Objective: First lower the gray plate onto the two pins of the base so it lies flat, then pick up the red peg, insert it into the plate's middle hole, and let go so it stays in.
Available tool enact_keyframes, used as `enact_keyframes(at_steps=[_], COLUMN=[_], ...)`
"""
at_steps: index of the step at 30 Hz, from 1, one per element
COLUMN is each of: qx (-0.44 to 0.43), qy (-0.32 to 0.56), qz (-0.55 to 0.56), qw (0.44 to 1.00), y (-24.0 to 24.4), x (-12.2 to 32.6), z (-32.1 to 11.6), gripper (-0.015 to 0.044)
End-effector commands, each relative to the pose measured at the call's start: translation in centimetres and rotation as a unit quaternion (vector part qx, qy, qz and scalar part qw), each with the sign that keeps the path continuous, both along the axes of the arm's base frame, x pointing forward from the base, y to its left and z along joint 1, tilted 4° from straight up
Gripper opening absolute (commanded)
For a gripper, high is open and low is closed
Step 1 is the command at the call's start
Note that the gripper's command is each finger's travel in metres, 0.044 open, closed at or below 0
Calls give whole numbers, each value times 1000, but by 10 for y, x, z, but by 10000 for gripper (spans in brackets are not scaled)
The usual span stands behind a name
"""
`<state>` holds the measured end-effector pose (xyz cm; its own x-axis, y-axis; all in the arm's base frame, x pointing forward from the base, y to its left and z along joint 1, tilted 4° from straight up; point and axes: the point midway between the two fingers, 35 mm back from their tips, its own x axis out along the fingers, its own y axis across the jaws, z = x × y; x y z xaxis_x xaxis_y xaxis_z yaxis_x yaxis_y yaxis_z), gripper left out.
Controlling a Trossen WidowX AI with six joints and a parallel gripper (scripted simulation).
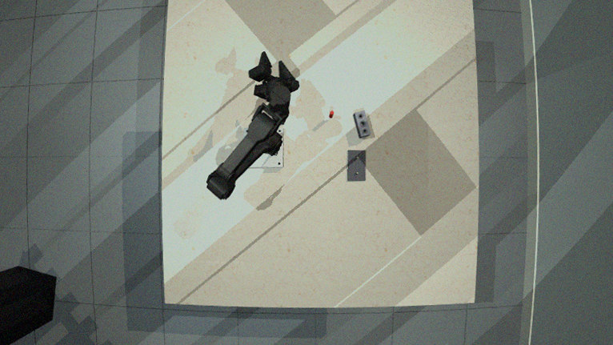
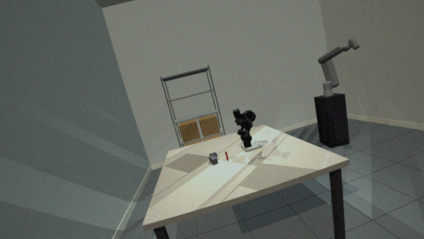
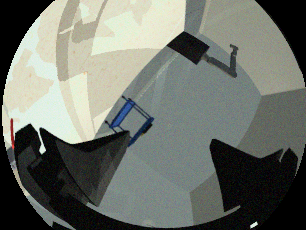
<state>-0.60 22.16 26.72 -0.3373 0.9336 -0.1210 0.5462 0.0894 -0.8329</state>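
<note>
The gray plate (image 1: 362, 123) (image 2: 213, 158), a thick block with three holes in a row on top, rests apart from the base. The base (image 1: 352, 166) is a flat dark gray rectangle with two small pins, beside the plate in the top view; I cannot make it out in the exterior view. The red peg (image 1: 331, 114) (image 2: 226, 156) (image 3: 12, 131) stands upright on the table near the plate and shows at the left edge of the wrist view. My gripper (image 1: 272, 57) (image 3: 172, 140) is open and empty, raised above the table and well away from plate, peg and base.
The arm stands on a white mounting plate (image 1: 277, 164) (image 2: 255, 148) on the table (image 1: 303, 262) (image 2: 184, 204). Beyond the table are a shelf rack with boxes (image 2: 209, 125) and another arm on a black pedestal (image 2: 332, 121). A blue cart-like frame (image 3: 121, 114) shows in the wrist view.
</note>
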Motion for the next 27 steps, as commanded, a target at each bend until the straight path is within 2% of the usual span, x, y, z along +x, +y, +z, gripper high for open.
enact_keyframes(at_steps=[1,3,6,8,11,15,19,20,27], qx=[0,-22,-104,-152,-205,-234,-216,-205,-116], qy=[0,35,186,291,440,612,743,768,842], qz=[0,-17,-95,-153,-240,-352,-443,-461,-520], qw=[1000,999,972,932,841,668,453,394,83], y=[0,3,14,20,27,32,29,27,14], x=[0,6,32,52,83,126,170,181,230], z=[0,1,3,4,2,-4,-14,-17,-34], gripper=[426,440,440,440,440,440,440,440,440])
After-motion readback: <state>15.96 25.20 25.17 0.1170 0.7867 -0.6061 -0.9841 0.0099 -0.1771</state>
